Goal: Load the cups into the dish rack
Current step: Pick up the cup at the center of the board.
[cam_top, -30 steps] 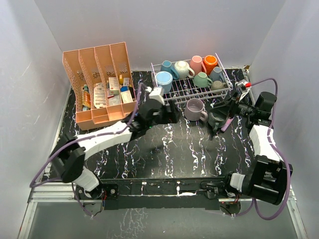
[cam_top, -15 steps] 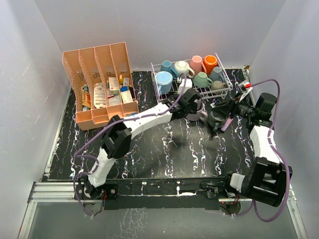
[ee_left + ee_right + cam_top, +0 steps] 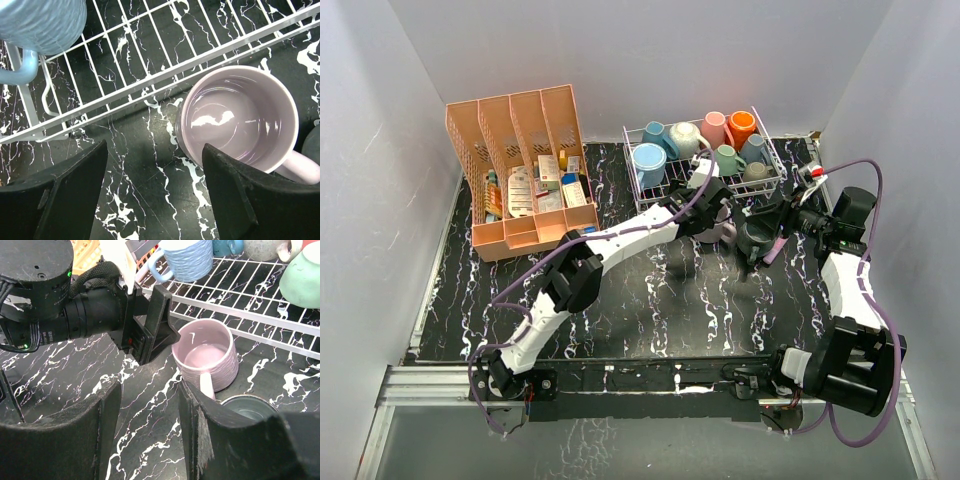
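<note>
- Left wrist view looks straight down on the lilac mug (image 3: 235, 117), which stands open side up on the bench (image 3: 150, 190), just outside the front rail of the dish rack (image 3: 140, 82); it is not in the rack yet
- The left fingers (image 3: 55, 200) are wide apart and hold nothing; I think they are spread like this so they can go around the mug's wall
- The mug sits off to one side of the gap, so my guess is that the arm has to slide over a bit before it can close
- In the right wrist view, one left finger is just beside the mug's rim, and the handle points toward the right arm, clear of that finger
- The right fingers (image 3: 65, 440) are partly apart, with only bench showing between them, so they hold nothing that I can see
- A dark grey mug (image 3: 247, 407) stands right next to the lilac one, by the right fingers; I cannot tell if a finger touches it
- From above, many mugs already sit in the rack, such as the light blue mug (image 3: 648, 160) and the orange mug (image 3: 742, 125)
- Bare wire shows beside the light blue mug, so there looks to be room for more
- The rack has low sides, so I think a mug must be lifted up and over the rail, not pushed in
</note>
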You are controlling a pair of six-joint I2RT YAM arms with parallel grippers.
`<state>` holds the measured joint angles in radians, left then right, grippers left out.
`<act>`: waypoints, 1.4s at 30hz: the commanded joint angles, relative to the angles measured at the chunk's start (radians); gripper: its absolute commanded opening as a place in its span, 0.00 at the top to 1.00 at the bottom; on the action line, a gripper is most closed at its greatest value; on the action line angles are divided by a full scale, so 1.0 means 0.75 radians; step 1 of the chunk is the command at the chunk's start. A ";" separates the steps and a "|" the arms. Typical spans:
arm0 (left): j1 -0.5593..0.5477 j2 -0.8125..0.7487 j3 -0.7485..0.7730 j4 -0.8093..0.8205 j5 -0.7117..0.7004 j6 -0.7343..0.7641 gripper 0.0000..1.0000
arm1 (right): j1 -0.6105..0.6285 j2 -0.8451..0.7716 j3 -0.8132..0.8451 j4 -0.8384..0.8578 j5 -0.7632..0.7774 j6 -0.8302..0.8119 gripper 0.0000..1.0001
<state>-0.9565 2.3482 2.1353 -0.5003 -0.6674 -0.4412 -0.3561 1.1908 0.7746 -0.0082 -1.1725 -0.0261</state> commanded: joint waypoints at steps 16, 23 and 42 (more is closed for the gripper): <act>0.058 0.089 0.090 -0.008 0.106 0.022 0.45 | -0.012 -0.039 0.044 0.028 0.011 -0.022 0.48; 0.060 0.019 -0.045 0.007 0.106 0.001 0.51 | -0.011 -0.039 0.035 0.045 0.003 -0.009 0.48; 0.077 -0.145 -0.310 0.059 0.137 -0.047 0.75 | -0.014 -0.037 0.011 0.083 -0.008 0.015 0.48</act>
<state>-0.9184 2.3116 1.9450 -0.4007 -0.5735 -0.4652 -0.3588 1.1900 0.7742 -0.0139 -1.1694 -0.0216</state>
